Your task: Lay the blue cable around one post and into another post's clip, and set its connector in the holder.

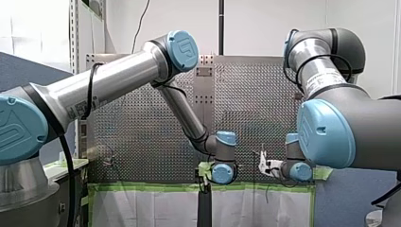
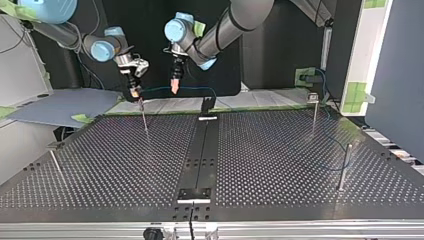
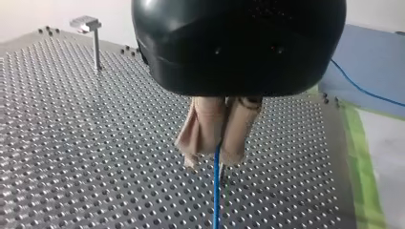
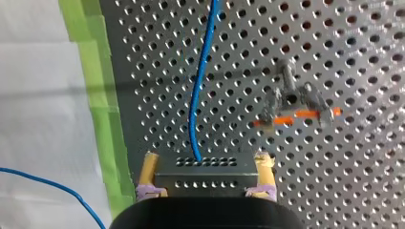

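Pads on my left gripper are pressing together on the blue cable, which is hanging straight down from them over the worktop. My right gripper is holding the grey connector between its yellow fingers, opened only as wide as the connector. The cable is coming out of the connector's front and running away over the holes.

In the top view both grippers are hanging just past the far edge of the worktop, near each other. The cable is making a low, loose line between them. More of it seems to be trailing off toward that view's right, but it is too thin to follow. A thin post is standing just under my right gripper. In the right wrist view a post's clip with orange marks is sitting beside the cable, not touching it.

I am guessing the cable is very light, thin and floppy. It is sagging where nothing is holding it, so it will not stay where it is pushed. It looks smooth, so it may be slipping through pads that squeeze softly. The connector looks hard and boxy, so its flat sides are the best place to hold. The cable itself is best pinched close to the bit being laid. Pulling hard may kink it where it meets the connector.
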Action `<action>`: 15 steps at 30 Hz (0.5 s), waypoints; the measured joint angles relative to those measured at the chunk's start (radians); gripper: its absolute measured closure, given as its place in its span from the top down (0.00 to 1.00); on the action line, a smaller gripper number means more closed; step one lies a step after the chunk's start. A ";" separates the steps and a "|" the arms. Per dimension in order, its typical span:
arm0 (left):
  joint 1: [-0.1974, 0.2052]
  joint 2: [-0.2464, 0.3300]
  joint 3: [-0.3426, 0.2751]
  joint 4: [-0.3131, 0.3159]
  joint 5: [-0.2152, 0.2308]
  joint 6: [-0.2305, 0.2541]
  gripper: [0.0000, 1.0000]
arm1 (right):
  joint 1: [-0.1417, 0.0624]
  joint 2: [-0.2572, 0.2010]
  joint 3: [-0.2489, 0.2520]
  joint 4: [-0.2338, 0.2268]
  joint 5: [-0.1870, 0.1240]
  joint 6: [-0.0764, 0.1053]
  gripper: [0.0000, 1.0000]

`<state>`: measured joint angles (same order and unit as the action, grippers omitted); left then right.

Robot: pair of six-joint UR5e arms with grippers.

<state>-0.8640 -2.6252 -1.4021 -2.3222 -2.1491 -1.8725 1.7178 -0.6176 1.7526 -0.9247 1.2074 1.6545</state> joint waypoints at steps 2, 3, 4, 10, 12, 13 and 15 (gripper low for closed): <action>-0.002 0.000 0.000 0.009 -0.001 0.014 0.10 | -0.004 0.000 -0.007 0.001 0.006 0.005 0.00; -0.003 0.000 0.001 0.012 -0.001 0.021 0.10 | -0.007 0.000 -0.011 0.002 0.008 0.007 0.00; -0.003 0.000 0.001 0.016 -0.002 0.030 0.10 | -0.010 0.000 -0.016 0.004 0.010 0.009 0.00; -0.005 -0.001 0.006 0.036 -0.001 0.063 0.07 | -0.028 0.000 -0.045 0.022 0.016 0.015 0.00; -0.006 -0.001 0.011 0.039 0.001 0.066 0.07 | -0.032 0.000 -0.055 0.033 0.017 0.015 0.00; -0.006 -0.001 0.016 0.041 0.003 0.067 0.07 | -0.033 0.000 -0.059 0.038 0.018 0.014 0.00; -0.007 -0.004 0.024 0.041 0.008 0.067 0.07 | -0.036 0.000 -0.067 0.048 0.020 0.012 0.00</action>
<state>-0.8706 -2.6289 -1.3780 -2.2814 -2.1414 -1.8050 1.6822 -0.6176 1.6860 -0.8763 1.2272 1.6666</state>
